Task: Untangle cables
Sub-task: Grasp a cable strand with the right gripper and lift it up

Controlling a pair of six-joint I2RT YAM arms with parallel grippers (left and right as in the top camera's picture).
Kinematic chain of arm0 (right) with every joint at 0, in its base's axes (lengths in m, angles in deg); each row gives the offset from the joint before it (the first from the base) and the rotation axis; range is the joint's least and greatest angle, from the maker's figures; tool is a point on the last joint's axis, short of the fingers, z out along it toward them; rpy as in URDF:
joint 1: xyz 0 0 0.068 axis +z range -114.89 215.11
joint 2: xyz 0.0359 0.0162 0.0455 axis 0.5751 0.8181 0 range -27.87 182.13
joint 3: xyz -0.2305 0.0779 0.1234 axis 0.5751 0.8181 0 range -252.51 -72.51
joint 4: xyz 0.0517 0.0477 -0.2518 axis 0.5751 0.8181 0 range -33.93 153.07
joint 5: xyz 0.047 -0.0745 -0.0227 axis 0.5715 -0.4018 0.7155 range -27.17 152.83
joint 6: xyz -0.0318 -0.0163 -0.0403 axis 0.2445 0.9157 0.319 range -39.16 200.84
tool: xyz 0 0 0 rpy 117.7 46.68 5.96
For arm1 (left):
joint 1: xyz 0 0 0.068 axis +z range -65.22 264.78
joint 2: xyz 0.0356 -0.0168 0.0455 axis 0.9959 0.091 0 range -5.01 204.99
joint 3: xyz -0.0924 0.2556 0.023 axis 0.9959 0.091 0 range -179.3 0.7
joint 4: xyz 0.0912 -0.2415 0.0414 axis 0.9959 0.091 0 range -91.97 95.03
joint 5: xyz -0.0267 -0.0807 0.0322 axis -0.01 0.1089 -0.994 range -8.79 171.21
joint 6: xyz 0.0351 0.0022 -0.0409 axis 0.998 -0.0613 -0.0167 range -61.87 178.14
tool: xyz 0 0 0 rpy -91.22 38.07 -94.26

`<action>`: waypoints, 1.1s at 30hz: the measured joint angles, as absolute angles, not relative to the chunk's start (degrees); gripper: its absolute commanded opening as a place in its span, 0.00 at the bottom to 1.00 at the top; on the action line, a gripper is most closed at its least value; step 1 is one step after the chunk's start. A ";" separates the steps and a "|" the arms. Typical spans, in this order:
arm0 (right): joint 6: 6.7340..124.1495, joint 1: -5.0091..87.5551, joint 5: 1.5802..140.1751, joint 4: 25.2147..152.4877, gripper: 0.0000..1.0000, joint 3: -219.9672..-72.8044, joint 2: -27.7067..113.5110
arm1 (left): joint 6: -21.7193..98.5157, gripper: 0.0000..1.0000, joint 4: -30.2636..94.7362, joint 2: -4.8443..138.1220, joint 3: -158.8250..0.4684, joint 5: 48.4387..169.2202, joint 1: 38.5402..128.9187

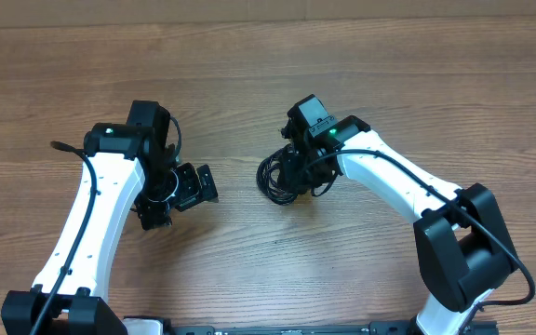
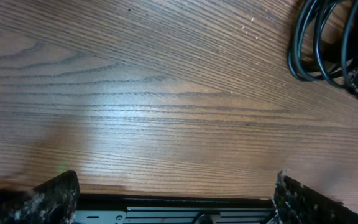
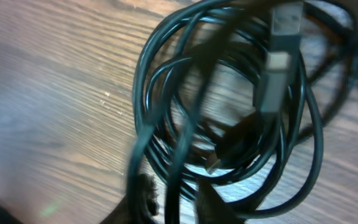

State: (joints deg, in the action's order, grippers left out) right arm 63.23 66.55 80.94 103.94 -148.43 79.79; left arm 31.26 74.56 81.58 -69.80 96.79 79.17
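Barely starting: cable bundle point(image 1: 275, 179) lying knotted under right end effector point(image 1: 301, 173), grip unreadable; left end effector point(image 2: 176, 182) hovering spread apart, empty.

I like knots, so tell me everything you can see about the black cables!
The cables are thin, shiny black cords, rubbery-looking, coiled in overlapping loops as one tangled bundle lying on the wooden table. A small plug end shows among the loops. The right end effector sits right over the bundle; whether it grips cannot be seen.
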 measured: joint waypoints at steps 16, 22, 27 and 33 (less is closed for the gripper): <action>61.77 62.46 117.57 126.96 0.04 -176.21 80.35 | 30.41 1.00 73.56 81.58 -69.80 100.09 79.17; 63.39 62.14 123.04 132.73 0.04 -185.70 80.35 | 29.73 1.00 72.20 81.58 -69.80 101.66 79.17; 63.85 62.05 133.68 131.24 0.04 -189.50 80.35 | 29.32 0.88 70.87 81.58 -69.80 102.58 79.11; 63.30 60.93 145.51 128.55 0.04 -196.03 80.33 | 28.46 0.64 69.75 81.58 -69.80 102.91 78.14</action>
